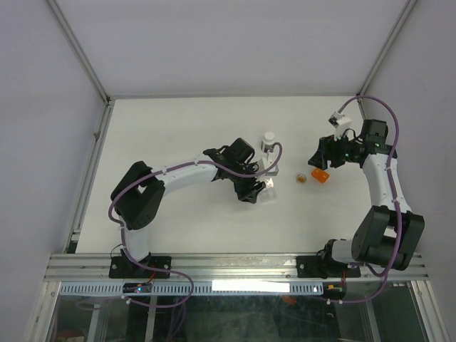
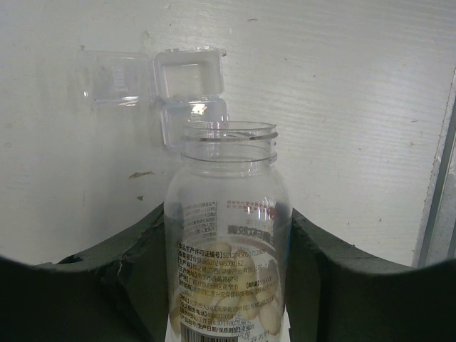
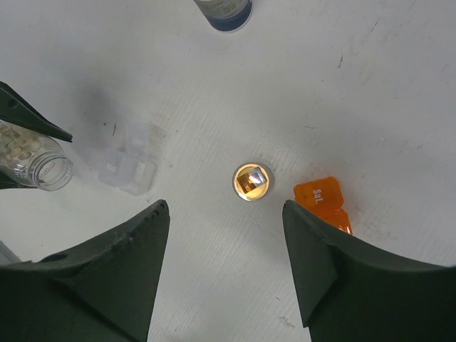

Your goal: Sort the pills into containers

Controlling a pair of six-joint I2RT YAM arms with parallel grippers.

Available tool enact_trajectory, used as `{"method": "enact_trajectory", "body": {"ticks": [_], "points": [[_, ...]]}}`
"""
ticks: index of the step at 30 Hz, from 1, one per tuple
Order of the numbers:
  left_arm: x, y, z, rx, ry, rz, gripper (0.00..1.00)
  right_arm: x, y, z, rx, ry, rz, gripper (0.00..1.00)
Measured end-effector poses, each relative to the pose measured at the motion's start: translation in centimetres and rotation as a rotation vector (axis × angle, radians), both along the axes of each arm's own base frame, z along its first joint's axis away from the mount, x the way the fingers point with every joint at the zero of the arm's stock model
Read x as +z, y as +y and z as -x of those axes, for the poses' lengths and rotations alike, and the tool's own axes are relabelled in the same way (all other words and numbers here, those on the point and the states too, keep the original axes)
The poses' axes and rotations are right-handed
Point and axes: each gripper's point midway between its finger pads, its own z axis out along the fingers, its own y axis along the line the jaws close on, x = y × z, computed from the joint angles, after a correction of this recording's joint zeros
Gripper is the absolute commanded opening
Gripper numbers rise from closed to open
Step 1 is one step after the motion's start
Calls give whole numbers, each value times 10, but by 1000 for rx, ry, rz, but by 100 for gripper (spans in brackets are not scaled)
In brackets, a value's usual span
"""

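Observation:
My left gripper [image 2: 228, 214] is shut on a clear, uncapped pill bottle [image 2: 228, 235]. Pale yellow pills [image 2: 235, 303] lie in the bottle's lower part. Its mouth points at the transparent two-cell box [image 2: 187, 92], which sits on the table with its lid open, just beyond the bottle. From above, the left gripper [image 1: 254, 189] is next to that box [image 1: 268, 194]. The small tan-orange round vial [image 3: 252, 181] stands upright and open beyond my right gripper [image 3: 226, 214], which hangs open and empty above the table. From above, the right gripper [image 1: 318, 158] is just behind the vial [image 1: 302, 178].
An orange pill box [image 3: 322, 203] marked "Sat" lies right of the vial, partly under my right finger. A white-capped bottle [image 1: 268, 141] stands behind the transparent box. White walls with metal posts enclose the table [image 1: 178, 135] at the back and sides.

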Motion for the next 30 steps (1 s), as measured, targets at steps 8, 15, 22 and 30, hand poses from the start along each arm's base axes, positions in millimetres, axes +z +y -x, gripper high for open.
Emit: {"method": "enact_trajectory", "body": {"ticks": [8, 15, 22, 30], "points": [[-5, -6, -2, -2, -9, -17, 0, -1, -1, 0, -2, 3, -1, 67], [-10, -12, -2, 1, -24, -68, 0, 0, 1, 0, 4, 2, -8, 68], [-14, -17, -1, -1, -30, -114, 0, 1, 2, 1, 9, 0, -16, 68], [-21, -17, -1, 9, -33, -174, 0, 1, 3, 1, 12, 2, -19, 68]]}}
